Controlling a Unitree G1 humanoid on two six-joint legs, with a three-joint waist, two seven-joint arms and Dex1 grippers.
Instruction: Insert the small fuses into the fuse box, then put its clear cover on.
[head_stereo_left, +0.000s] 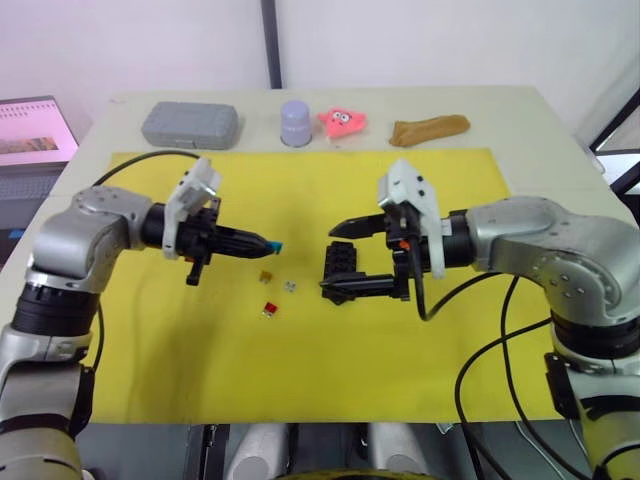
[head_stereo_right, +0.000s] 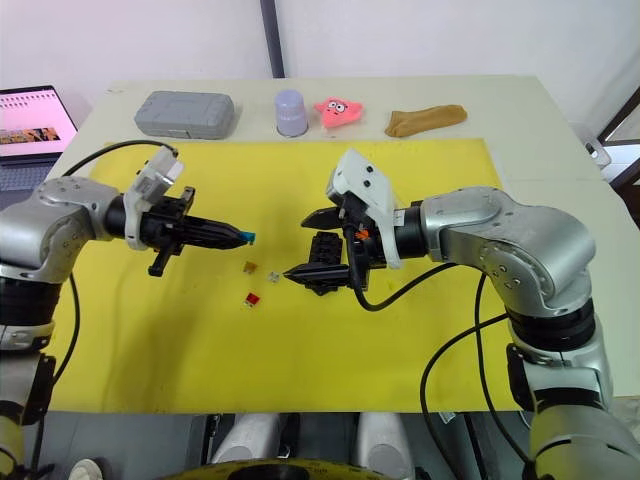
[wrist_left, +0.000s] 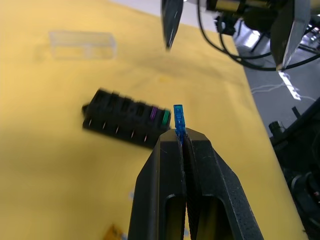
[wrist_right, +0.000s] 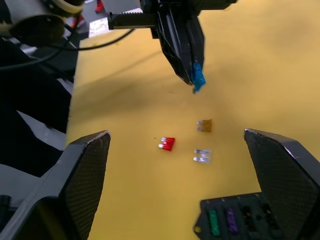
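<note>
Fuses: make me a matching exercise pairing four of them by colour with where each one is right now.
Fuses:
1. blue fuse
2. green fuse
3. red fuse
4. purple fuse

Places:
A. loose on the yellow mat
B. in the fuse box, end slot
C. pinched in the left hand
D. in the fuse box, second slot from the end

Pairs: 1-C, 2-B, 3-A, 4-D

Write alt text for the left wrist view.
The left tool, shut, pinches a blue fuse above the yellow mat, just short of the black fuse box, which already holds purple and green fuses. The clear cover lies beyond.
</note>
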